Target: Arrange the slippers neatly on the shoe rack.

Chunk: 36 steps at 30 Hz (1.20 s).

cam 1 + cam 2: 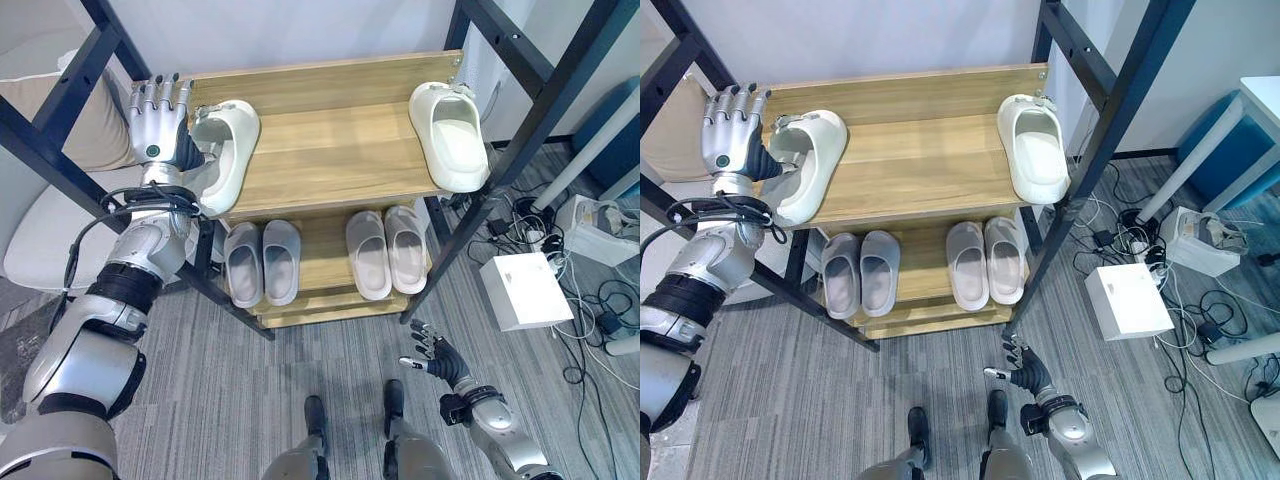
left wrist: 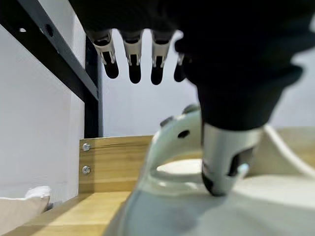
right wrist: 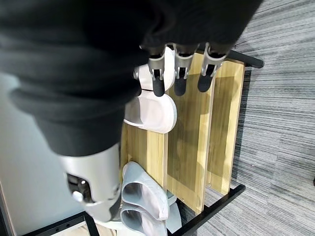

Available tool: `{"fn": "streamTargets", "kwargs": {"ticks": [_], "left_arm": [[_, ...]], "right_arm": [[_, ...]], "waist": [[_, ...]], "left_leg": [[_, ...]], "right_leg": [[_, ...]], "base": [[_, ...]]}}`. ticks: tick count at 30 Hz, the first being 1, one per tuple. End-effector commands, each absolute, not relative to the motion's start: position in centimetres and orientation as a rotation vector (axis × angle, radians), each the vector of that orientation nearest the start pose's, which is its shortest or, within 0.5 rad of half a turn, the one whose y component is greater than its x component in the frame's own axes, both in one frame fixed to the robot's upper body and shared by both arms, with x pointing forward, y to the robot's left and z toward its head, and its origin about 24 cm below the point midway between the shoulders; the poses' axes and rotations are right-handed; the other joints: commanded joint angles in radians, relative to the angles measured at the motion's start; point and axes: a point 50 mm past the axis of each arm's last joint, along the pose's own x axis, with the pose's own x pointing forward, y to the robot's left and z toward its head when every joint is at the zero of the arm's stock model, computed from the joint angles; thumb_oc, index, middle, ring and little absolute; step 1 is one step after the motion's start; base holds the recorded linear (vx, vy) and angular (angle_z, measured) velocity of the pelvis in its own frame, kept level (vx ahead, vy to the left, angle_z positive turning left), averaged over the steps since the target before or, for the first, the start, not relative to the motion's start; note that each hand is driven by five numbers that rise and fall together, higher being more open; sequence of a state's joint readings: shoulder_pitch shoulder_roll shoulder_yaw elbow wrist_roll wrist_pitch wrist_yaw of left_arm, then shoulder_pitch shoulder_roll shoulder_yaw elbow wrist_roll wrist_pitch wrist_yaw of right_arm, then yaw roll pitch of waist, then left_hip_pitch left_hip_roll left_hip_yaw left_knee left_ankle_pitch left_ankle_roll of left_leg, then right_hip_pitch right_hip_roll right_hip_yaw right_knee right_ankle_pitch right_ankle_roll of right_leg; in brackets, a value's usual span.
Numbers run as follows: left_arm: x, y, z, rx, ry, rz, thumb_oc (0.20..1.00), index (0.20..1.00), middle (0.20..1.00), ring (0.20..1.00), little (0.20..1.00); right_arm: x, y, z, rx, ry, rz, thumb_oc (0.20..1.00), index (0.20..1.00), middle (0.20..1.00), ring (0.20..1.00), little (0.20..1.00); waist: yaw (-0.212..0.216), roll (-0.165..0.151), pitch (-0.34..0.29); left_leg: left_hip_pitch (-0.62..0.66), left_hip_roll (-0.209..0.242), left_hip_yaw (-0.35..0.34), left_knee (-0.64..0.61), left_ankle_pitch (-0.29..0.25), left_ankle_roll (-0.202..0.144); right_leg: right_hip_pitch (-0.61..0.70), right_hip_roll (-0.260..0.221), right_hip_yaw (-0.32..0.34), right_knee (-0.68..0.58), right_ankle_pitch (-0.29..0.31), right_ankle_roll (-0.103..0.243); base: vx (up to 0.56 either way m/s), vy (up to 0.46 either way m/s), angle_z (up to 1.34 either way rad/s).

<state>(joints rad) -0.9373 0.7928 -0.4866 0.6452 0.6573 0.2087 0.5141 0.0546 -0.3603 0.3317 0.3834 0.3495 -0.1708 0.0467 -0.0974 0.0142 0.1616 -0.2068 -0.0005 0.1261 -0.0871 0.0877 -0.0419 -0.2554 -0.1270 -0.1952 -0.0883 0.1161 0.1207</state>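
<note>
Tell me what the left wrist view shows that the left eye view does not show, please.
Left wrist view alone: the left hand's thumb resting on the white slipper, fingers straight above it. Left eye view alone: the other white slipper at the shelf's right end, two grey pairs below, and the right hand. Both: the left hand, that slipper and the top shelf.

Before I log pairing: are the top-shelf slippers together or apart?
Apart: one white slipper sits at the left edge by the left hand, the other at the right.

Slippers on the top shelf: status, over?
Left hand open, thumb on left slipper. Right hand open, well above the floor. Right slipper far across the top shelf. Nothing between.
</note>
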Motion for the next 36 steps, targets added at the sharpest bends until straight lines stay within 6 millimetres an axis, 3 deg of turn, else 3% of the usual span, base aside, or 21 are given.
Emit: {"fn": "streamTargets", "kwargs": {"ticks": [1,19,36], "left_arm": [[38.1,26.2,30.8,1.571,-0.489,0.827,1.000,1.000,1.000,1.000,1.000],[36.2,24.3,34.6,1.404,-0.722,0.884,1.000,1.000,1.000,1.000,1.000],[36.0,25.2,33.9,1.413,-0.696,0.891,1.000,1.000,1.000,1.000,1.000]], "right_arm": [[22.9,-18.4,-1.6,-0.037,0.188,0.222,1.000,1.000,1.000,1.000,1.000],[22.7,-18.2,-2.0,-0.025,0.207,0.230,1.000,1.000,1.000,1.000,1.000],[22.1,-18.6,-2.6,-0.018,0.239,0.223,1.000,1.000,1.000,1.000,1.000]], "waist": [[-0.071,0.033,0.027],[-0.050,0.051,0.023],[-0.048,0.064,0.017]], "left_leg": [[0.119,-0.032,-0.010,0.000,-0.096,0.020],[0.124,-0.035,-0.032,0.000,-0.099,0.016],[0.139,-0.033,-0.034,0.000,-0.103,0.015]], "right_leg": [[0.133,0.003,0.008,0.013,-0.067,0.053],[0.148,0.001,-0.010,0.006,-0.078,0.048],[0.168,0.002,-0.014,0.002,-0.085,0.046]], "base": [[0.00,0.000,0.00],[0.01,-0.003,-0.02],[0.00,-0.001,0.00]]}}
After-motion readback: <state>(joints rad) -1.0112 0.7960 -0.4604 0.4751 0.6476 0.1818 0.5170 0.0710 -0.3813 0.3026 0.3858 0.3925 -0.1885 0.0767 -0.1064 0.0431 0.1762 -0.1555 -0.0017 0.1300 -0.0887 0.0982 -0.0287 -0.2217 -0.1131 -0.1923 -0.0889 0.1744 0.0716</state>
